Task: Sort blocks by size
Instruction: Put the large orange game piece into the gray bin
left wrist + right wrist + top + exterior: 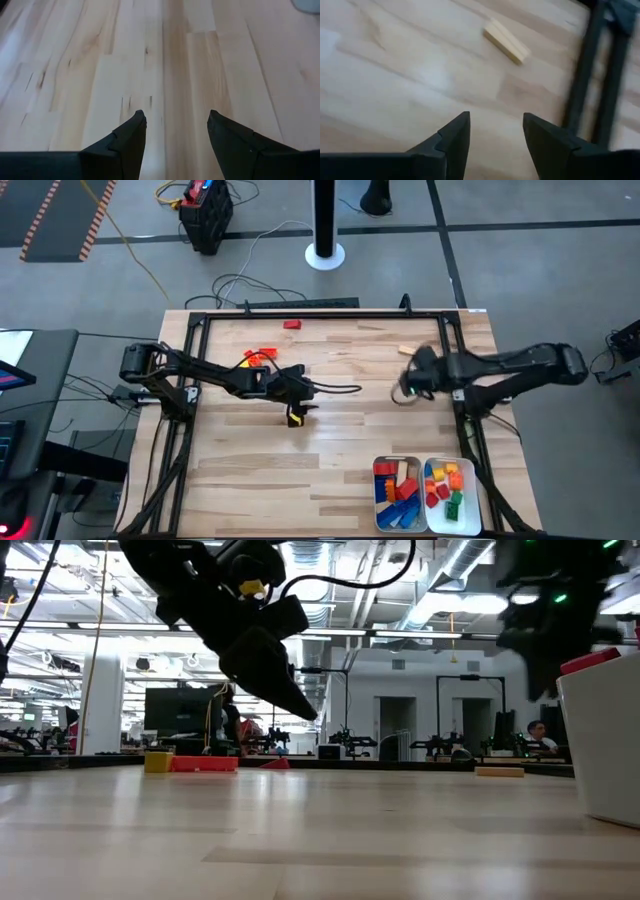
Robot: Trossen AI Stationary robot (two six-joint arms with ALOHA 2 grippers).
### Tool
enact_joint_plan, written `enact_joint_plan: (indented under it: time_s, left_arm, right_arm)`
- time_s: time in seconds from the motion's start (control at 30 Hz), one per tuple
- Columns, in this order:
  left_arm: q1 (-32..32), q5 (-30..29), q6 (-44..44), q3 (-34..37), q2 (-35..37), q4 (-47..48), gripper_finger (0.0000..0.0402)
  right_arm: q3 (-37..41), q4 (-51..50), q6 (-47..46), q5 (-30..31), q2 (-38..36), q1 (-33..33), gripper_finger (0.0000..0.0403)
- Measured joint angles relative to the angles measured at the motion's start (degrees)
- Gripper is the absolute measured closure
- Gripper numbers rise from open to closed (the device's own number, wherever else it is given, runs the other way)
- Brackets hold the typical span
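Tan block (506, 41) on the surface just ahead of right end effector (495, 132), upper middle of its wrist frame, long axis diagonal there. Fingers apart, nothing held. Left end effector (176, 130) farther off, open, empty, over bare surface (100, 75).

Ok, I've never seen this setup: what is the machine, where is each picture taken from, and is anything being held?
Two dark robot arms work at a wooden table. One camera looks straight down, one sits at table height, and one rides on each wrist. The left gripper and right gripper both hang over bare wood with jaws apart, holding nothing. Two white rectangular trays hold sorted plastic bricks. Loose ones remain: a tan brick ahead of the right gripper, and red ones at the far edge.
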State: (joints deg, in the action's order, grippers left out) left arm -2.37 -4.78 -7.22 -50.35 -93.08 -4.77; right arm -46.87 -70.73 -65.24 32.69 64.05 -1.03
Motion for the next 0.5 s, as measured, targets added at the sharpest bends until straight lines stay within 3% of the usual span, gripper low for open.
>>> enact_joint_plan:
  time_s: [0.2, 0.33, 0.5]
  left_arm:
    - [-0.04, -0.22, 0.69, 0.00, 0.00, -1.11, 0.0200]
    - [-0.02, -0.24, 1.46, 0.00, 0.00, -1.16, 0.0200]
    - [0.31, -0.47, 1.90, 0.00, 0.00, -1.45, 0.0200]
  right_arm:
    - [1.09, 17.85, 16.27, -5.21, 1.70, 16.90, 0.0194]
    - [-1.68, 18.02, 19.73, -5.94, 4.90, 25.13, 0.0199]
    - [-7.43, 16.85, 32.68, -11.14, 11.90, 32.23, 0.0210]
